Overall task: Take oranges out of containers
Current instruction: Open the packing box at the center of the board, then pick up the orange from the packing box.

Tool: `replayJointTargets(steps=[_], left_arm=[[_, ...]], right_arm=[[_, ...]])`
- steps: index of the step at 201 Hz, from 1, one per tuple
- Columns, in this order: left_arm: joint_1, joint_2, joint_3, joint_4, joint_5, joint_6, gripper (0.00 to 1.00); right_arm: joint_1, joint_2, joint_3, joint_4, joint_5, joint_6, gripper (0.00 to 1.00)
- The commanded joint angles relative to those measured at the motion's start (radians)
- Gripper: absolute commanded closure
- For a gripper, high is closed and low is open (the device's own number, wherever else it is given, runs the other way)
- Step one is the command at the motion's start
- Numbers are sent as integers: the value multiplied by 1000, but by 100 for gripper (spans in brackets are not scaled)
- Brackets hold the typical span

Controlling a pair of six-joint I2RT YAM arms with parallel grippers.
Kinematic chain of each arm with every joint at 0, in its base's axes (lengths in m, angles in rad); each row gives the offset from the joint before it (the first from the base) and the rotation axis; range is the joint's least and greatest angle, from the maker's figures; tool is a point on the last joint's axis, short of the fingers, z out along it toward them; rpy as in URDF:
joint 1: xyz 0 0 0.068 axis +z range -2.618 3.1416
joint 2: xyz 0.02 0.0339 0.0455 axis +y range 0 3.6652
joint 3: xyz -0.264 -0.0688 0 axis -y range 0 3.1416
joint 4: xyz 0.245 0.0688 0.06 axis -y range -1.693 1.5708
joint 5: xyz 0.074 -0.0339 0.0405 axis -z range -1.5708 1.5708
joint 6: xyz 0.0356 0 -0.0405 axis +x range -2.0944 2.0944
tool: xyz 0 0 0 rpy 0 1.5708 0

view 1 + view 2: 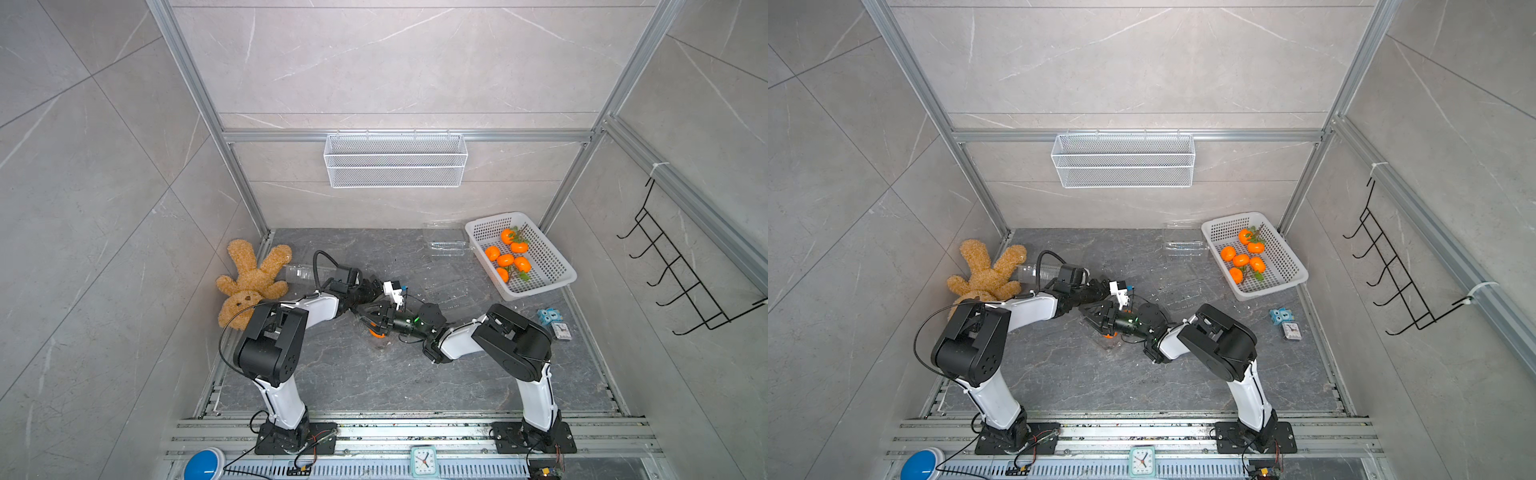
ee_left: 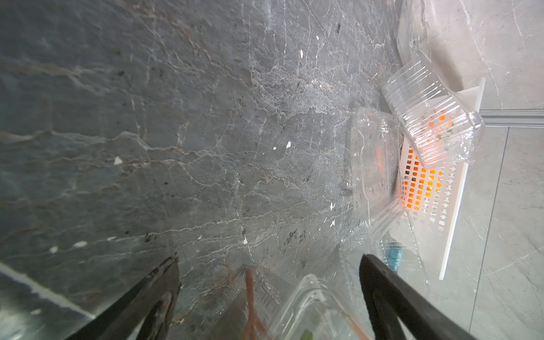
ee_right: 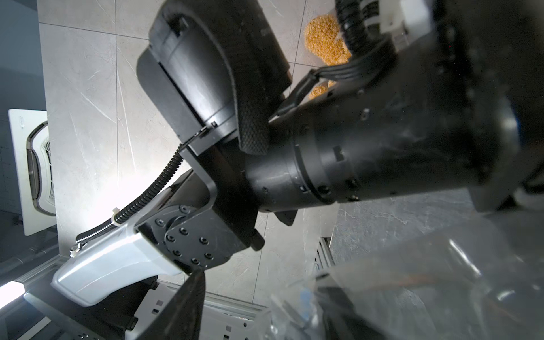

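I've got the left fingers (image 2: 391, 297) spread wide with nothing gripped, and the clear container (image 2: 309, 303) sits between them at the bottom of the left wrist view. The right fingers (image 3: 182, 312) are mostly blocked, but they are partly open. One orange (image 1: 377, 333) peeks out under them at frame centre in both top views. Six oranges (image 1: 505, 260) lie in the white basket (image 1: 548, 266) centre-right, with two empty containers (image 1: 446, 248) just left of it.

The oranges (image 1: 505, 259) were bright orange with green leaves, the basket (image 1: 545, 254) white and perforated, the table (image 1: 374, 382) dark grey with pale veins; the containers (image 2: 424, 117) seemed clear, ribbed.
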Motion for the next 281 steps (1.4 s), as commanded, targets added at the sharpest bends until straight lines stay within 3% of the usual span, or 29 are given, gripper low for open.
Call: replayJointTargets(steps=[1, 36, 79, 123, 170, 187, 210, 247, 281], left_arm=[[18, 10, 43, -31, 33, 1, 3], [88, -13, 127, -144, 33, 47, 3], [121, -71, 246, -281, 21, 108, 2], [156, -186, 242, -327, 40, 115, 2], [191, -393, 305, -537, -105, 210, 0], [191, -442, 310, -586, -147, 228, 1], [189, -500, 236, -557, -98, 202, 0], [147, -590, 31, -392, -8, 92, 1], [53, -639, -66, -332, -16, 40, 1]], right_arm=[[-5, 9, 2, -8, 7, -27, 39], [-29, -79, -18, -218, -8, -124, 34], [-80, -222, 19, -629, -38, -325, 23], [-97, -279, 149, -876, -67, -502, 12], [-105, -400, 256, -1322, 61, -731, 2], [-104, -419, 273, -1490, 120, -805, 5], [-94, -408, 302, -1693, 198, -898, 10], [-43, -329, 393, -1852, 332, -1026, 15], [-5, -229, 509, -1953, 403, -1102, 19]])
